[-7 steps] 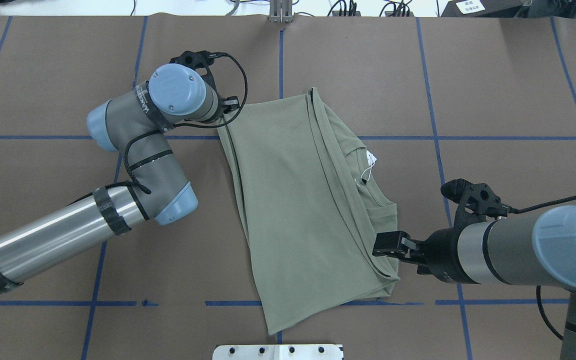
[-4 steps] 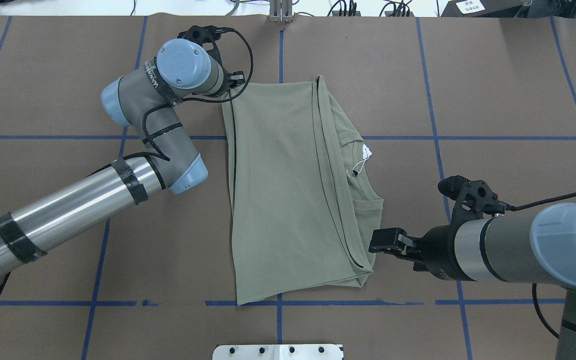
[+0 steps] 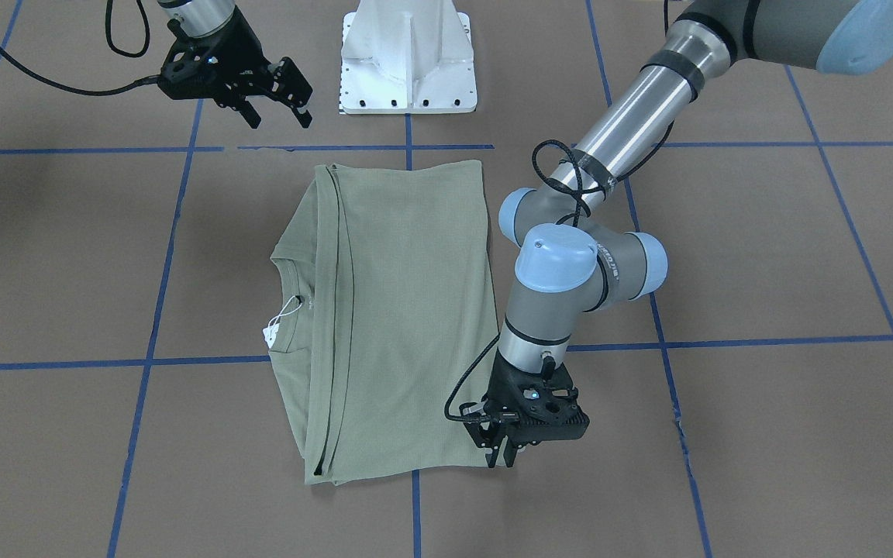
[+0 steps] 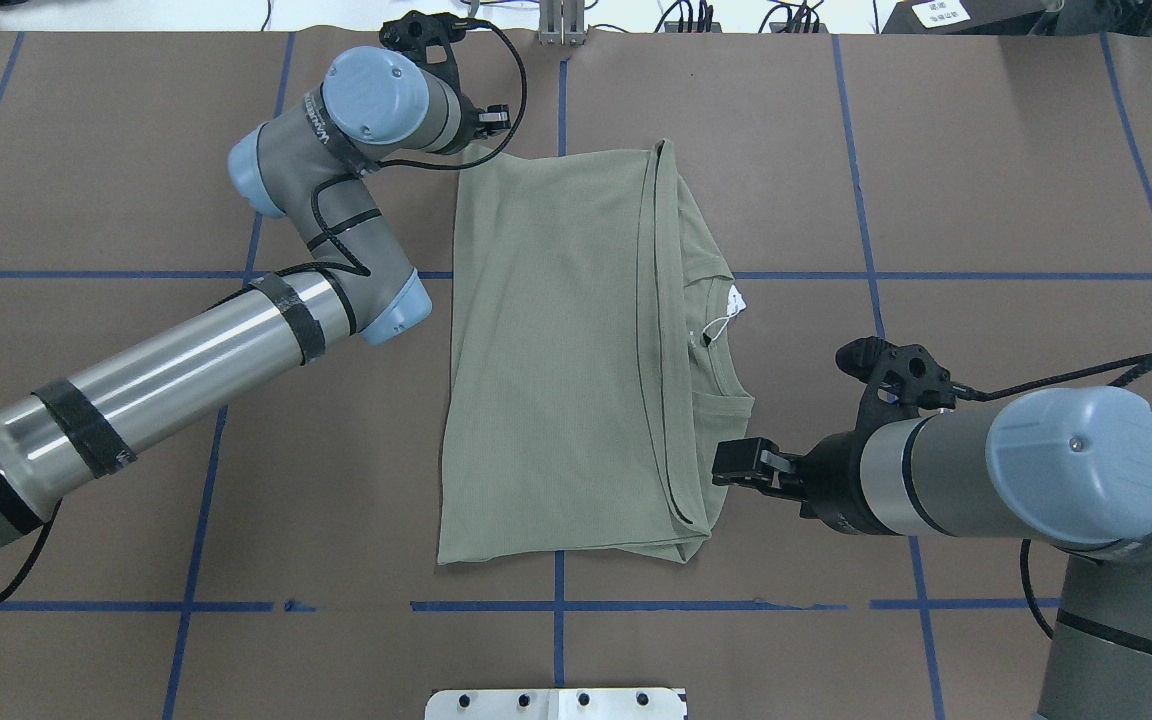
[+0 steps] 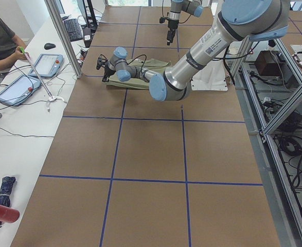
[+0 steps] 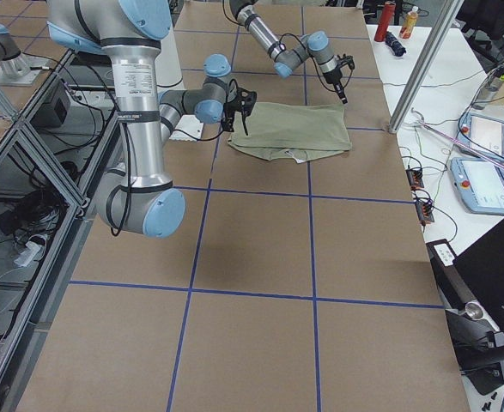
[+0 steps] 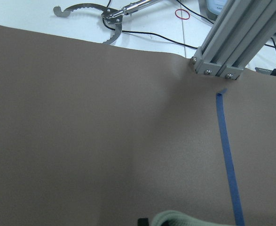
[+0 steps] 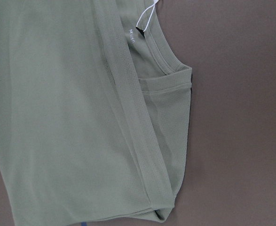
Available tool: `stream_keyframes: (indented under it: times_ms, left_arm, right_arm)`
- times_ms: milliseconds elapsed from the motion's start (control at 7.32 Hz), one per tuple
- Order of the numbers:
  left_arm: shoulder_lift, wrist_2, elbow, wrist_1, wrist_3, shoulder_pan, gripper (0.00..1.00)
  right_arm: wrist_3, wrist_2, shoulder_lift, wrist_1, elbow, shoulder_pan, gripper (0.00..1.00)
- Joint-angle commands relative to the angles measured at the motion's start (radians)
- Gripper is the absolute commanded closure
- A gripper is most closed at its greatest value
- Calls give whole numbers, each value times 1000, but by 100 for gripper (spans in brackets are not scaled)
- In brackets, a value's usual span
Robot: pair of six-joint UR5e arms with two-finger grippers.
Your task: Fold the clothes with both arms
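**Item: sage shirt, part-folded, far corner being let go**

Shirt (image 4: 556, 350): lies flat mid-worktop (image 4: 986, 200), folded lengthwise. The neck opening and string tag (image 4: 736, 298) are on the robot's right.
Left tool (image 3: 502, 457): narrow, letting go of the far left corner. Its wrist view shows cloth at the fingers.
Right tool (image 3: 277, 116): wide, empty, raised beside the near right corner.
Handling, as judged: let the corner go fully, then lift straight up to avoid dragging the cloth.

The shirt (image 4: 556, 350) lies on the desk (image 4: 986, 180), left gripper (image 3: 504, 456) at its far-left corner, right gripper (image 4: 733, 466) beside its near-right edge.
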Motion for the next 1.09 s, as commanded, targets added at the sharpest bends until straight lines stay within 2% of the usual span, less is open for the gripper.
stream_keyframes:
  times_ms: [0, 137, 273, 547, 683, 957]
  left_arm:
    - [68, -138, -103, 17, 62, -67, 0]
    - [152, -190, -215, 29, 80, -72, 0]
    - [229, -195, -357, 99, 82, -72, 0]
    - [325, -195, -641, 309, 82, -69, 0]
    - [326, -197, -688, 350, 82, -65, 0]
    - [331, -195, -687, 350, 79, -61, 0]
  right_arm:
    - [-65, -14, 115, -69, -105, 0, 0]
    - [-91, -17, 225, -169, -175, -1, 0]
    - [-121, -14, 289, -217, -232, -3, 0]
    - [-238, -28, 296, -223, -320, -23, 0]
    - [-314, -26, 289, -231, -348, -32, 0]
    - [-439, -25, 302, -346, -343, -44, 0]
